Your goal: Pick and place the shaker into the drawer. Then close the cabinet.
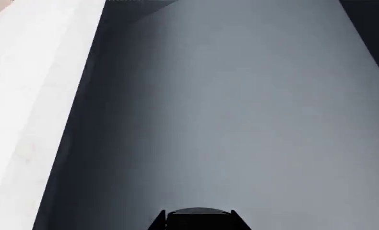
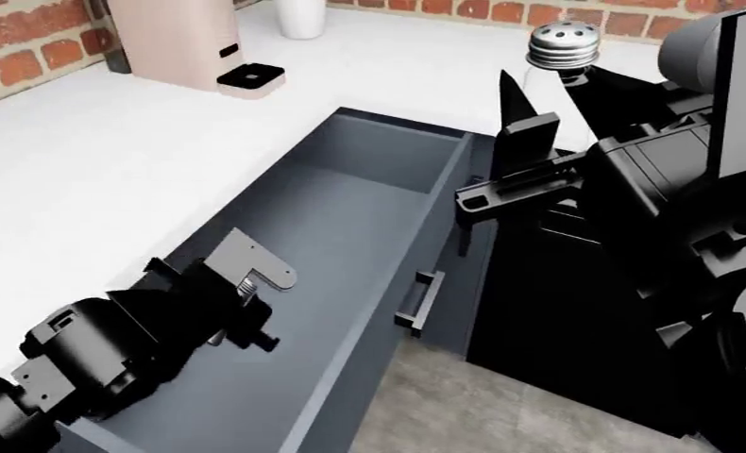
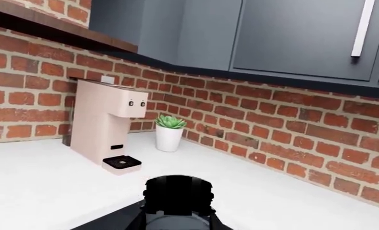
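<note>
The shaker (image 2: 560,49), clear glass with a perforated silver cap, is held upright between the dark fingers of my right gripper (image 2: 557,106), above the counter by the far right corner of the drawer. In the right wrist view it shows as a dark cap and pale body (image 3: 177,201) between the jaws. The drawer (image 2: 347,217) is pulled wide open, a slate-grey box with a black bar handle (image 2: 420,302). My left gripper (image 2: 257,269) hangs over the drawer's near end, open and empty. The left wrist view shows the drawer's smooth grey inside (image 1: 241,120) and the left gripper (image 1: 198,221).
A white counter (image 2: 121,160) runs left of the drawer, also seen in the left wrist view (image 1: 29,96). A pink coffee machine (image 2: 178,42) and a white plant pot (image 2: 301,17) stand at the brick wall. A black appliance (image 2: 562,311) stands right of the drawer. Upper cabinets (image 3: 292,33) hang above.
</note>
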